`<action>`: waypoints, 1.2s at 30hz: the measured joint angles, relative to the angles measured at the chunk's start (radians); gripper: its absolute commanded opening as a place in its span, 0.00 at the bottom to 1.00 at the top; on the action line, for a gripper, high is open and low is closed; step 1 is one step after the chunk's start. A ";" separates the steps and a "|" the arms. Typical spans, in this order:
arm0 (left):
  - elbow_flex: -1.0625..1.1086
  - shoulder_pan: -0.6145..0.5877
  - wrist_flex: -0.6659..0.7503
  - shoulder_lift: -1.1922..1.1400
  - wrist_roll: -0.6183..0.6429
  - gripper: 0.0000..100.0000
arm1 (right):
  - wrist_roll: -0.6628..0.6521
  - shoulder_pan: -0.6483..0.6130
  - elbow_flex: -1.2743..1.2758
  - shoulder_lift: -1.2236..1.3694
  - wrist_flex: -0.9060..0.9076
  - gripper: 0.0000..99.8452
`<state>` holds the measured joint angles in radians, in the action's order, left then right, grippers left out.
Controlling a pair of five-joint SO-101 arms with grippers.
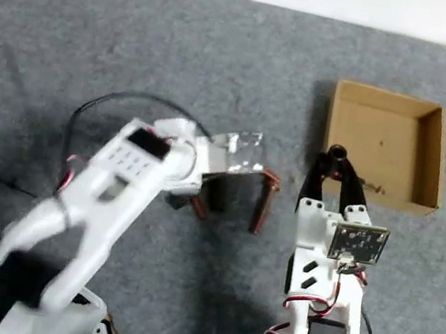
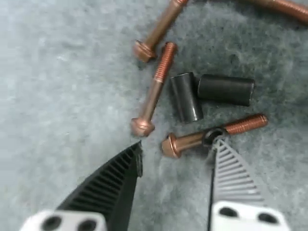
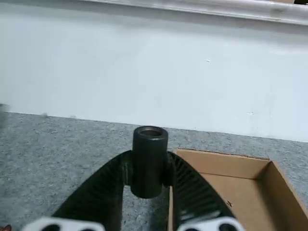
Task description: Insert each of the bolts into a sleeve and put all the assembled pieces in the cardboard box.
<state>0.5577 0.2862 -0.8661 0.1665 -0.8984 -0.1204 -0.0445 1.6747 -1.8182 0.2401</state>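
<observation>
Early stage, I judge — right gripper point(image 3: 149, 162) clenched on one sleeve point(image 3: 150, 149), left gripper point(image 2: 179, 144) released above loose bolts point(image 2: 154, 94) and spare sleeves point(image 2: 185, 96), one bolt piece already in the cardboard box point(image 1: 430, 152).

Copper bolts point(image 2: 153, 94) and two black sleeves point(image 2: 185, 97) lie loose on the table point(image 1: 227, 47); third sleeve point(image 3: 149, 154) upright in right pincer point(image 3: 149, 169) beside cardboard box point(image 1: 430, 156).

The end effector point(image 2: 178, 144) (jaws parted) straddles a bolt point(image 2: 190, 140).
</observation>
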 measured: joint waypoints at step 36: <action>-1.194 -0.038 -0.531 -1.011 -0.112 0.00 | 0.000 0.000 0.000 0.000 0.000 0.01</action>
<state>-0.6360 0.2478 -1.3970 -0.8447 -1.0104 -0.1204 -0.0445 1.6747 -1.8182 0.2401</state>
